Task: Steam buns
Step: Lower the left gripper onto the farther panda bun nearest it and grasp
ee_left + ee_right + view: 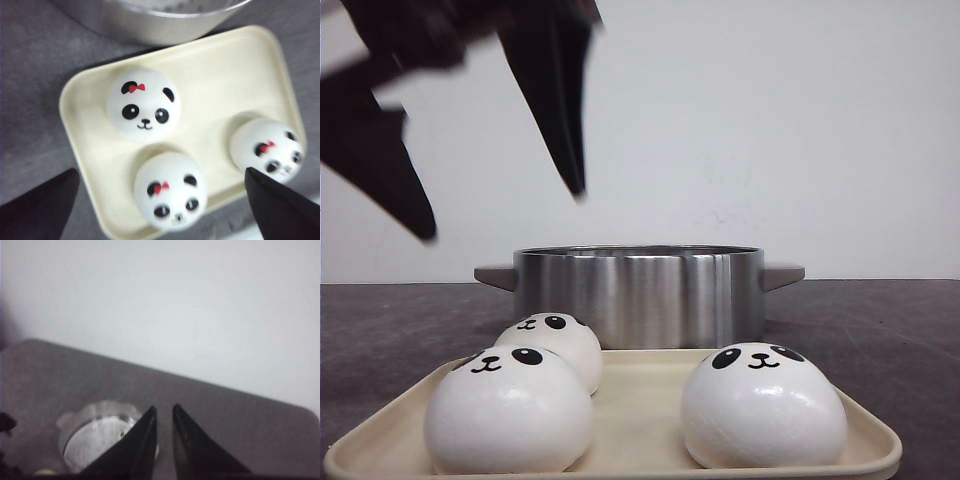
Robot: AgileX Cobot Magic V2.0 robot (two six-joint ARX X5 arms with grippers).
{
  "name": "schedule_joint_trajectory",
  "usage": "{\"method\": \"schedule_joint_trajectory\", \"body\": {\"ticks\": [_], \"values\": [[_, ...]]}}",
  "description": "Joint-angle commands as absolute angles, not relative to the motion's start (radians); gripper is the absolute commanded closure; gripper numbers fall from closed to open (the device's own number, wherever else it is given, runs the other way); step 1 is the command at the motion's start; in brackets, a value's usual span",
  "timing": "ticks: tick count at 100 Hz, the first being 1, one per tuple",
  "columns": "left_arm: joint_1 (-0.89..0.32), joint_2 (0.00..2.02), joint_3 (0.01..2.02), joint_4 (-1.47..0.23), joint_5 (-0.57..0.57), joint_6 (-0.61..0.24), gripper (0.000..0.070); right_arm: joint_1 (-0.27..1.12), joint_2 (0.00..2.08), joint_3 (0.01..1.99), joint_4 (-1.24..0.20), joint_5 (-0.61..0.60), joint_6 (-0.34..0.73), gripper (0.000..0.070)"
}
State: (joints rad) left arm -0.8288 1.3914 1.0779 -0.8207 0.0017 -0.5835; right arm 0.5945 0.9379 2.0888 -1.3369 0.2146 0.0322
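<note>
Left gripper (505, 215): spread wide, empty, above the buns (510, 410)
Right gripper (164, 412): nearly closed, empty
Buns: three on tray (225, 75); pot (638, 295) behind

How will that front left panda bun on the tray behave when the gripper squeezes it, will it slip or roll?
The front left panda bun looks glossy and domed, so the fingers may slide off unless they close low on its sides. It seems to sit on a flattened base on the tray, so rolling looks unlikely. Probably light; softness cannot be judged.
</note>
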Motion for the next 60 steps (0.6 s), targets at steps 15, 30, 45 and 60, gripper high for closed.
{"method": "schedule_joint_trajectory", "body": {"ticks": [15, 30, 45, 60], "values": [[-0.831, 1.533, 1.086, -0.751, -0.028, -0.635, 0.0027, 0.601, 0.952, 2.108, -1.378, 0.217, 0.023, 0.0649], [-0.816, 1.573, 1.086, -0.699, -0.032, -0.649, 0.0027, 0.601, 0.950, 2.108, -1.380, 0.217, 0.023, 0.0649], [-0.801, 1.590, 1.086, -0.682, -0.030, -0.647, 0.0028, 0.601, 0.950, 2.108, -1.382, 0.217, 0.022, 0.0649], [-0.785, 1.607, 1.086, -0.672, -0.029, -0.641, 0.0027, 0.601, 0.950, 2.108, -1.388, 0.218, 0.022, 0.0649]]}}
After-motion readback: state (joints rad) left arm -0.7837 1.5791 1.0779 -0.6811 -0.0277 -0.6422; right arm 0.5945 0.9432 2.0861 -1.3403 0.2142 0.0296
